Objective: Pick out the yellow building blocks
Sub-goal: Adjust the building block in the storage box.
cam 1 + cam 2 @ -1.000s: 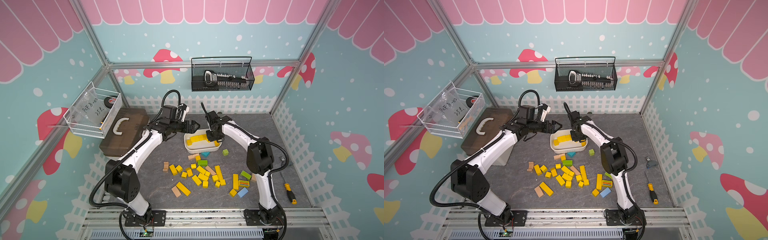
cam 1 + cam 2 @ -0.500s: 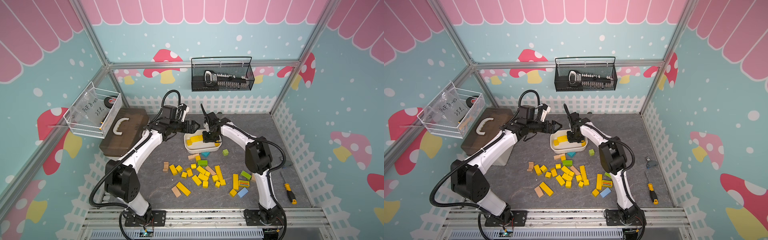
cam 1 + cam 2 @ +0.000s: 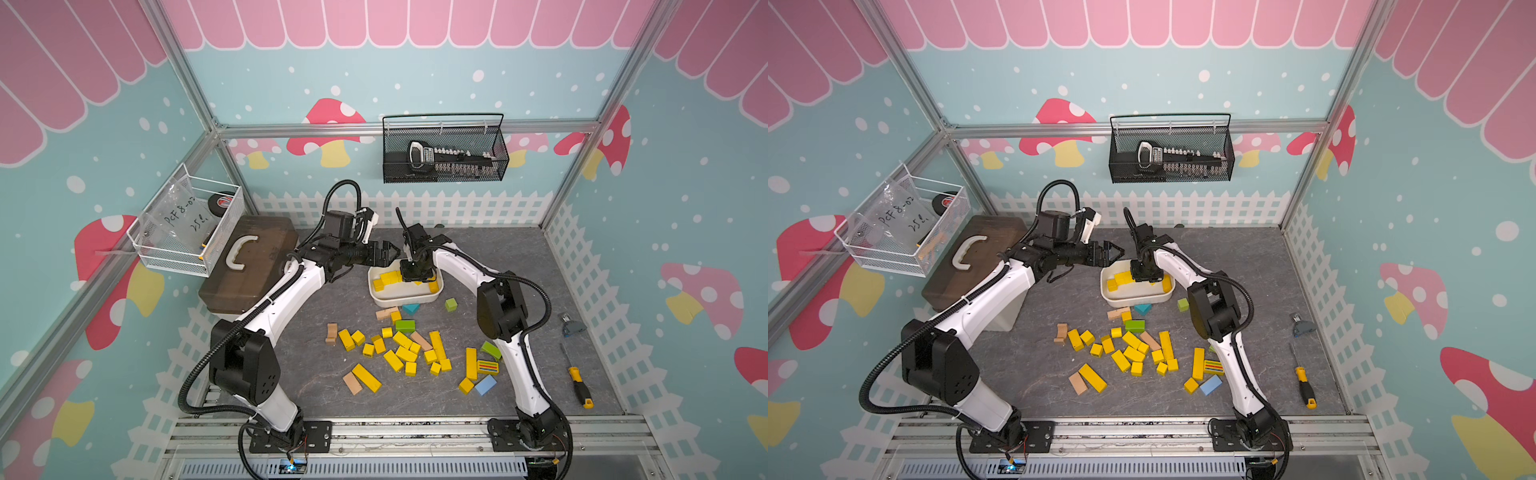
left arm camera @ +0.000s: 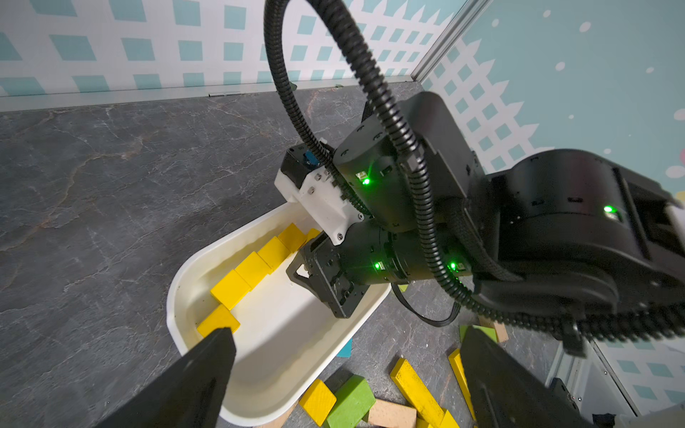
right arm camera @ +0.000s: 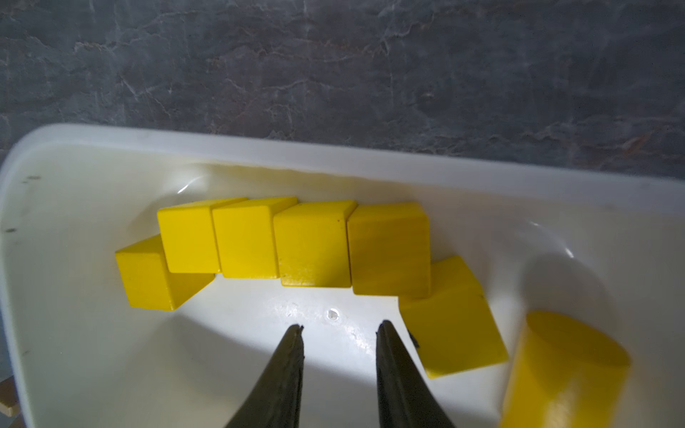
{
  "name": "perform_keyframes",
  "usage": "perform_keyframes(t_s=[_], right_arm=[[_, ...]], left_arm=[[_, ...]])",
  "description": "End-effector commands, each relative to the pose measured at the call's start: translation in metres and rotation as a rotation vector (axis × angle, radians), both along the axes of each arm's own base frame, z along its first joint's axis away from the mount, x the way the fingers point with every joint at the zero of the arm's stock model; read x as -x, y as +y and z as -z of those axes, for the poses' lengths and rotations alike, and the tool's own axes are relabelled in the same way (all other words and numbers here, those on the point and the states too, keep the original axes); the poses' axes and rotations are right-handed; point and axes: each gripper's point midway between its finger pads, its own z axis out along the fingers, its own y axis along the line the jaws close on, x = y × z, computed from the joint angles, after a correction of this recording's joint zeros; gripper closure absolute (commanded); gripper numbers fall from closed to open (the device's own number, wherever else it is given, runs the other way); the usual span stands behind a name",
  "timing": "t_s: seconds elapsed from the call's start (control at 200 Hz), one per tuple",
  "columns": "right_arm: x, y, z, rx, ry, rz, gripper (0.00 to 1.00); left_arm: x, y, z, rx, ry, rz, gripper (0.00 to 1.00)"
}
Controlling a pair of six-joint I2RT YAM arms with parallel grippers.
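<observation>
So, few yellow building blocks in tray; most loose at its six o'clock; right gripper barely parted, left gripper wide, both empty.

The left arm and right arm share white link shells between black joint housings, black base plates bolted on the rail, and black corrugated cable running up from the rail. Green lights and a screwed white bracket mark the right wrist; the right gripper has dark wedge fingers.

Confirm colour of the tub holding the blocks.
White; the tub shows best in the right wrist view.
</observation>
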Motion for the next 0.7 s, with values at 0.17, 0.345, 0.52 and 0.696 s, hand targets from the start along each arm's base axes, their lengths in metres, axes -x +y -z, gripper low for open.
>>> perform_keyframes(t_s=[0.17, 0.345, 0.52, 0.696], right_arm=[[-0.011, -0.014, 0.011, 0.082, -0.016, 0.011, 0.67], [-0.012, -0.012, 0.007, 0.071, -0.019, 0.001, 0.67], [-0.011, -0.018, 0.007, 0.103, -0.024, 0.002, 0.67], [-0.013, -0.018, -0.007, 0.102, -0.055, -0.004, 0.67]], left_arm=[[-0.001, 0.001, -0.012, 0.005, -0.025, 0.009, 0.00], [-0.002, 0.001, -0.012, 0.005, -0.025, 0.008, 0.00], [-0.002, 0.001, -0.011, 0.006, -0.022, 0.009, 0.00], [-0.002, 0.001, -0.012, 0.005, -0.022, 0.009, 0.00]])
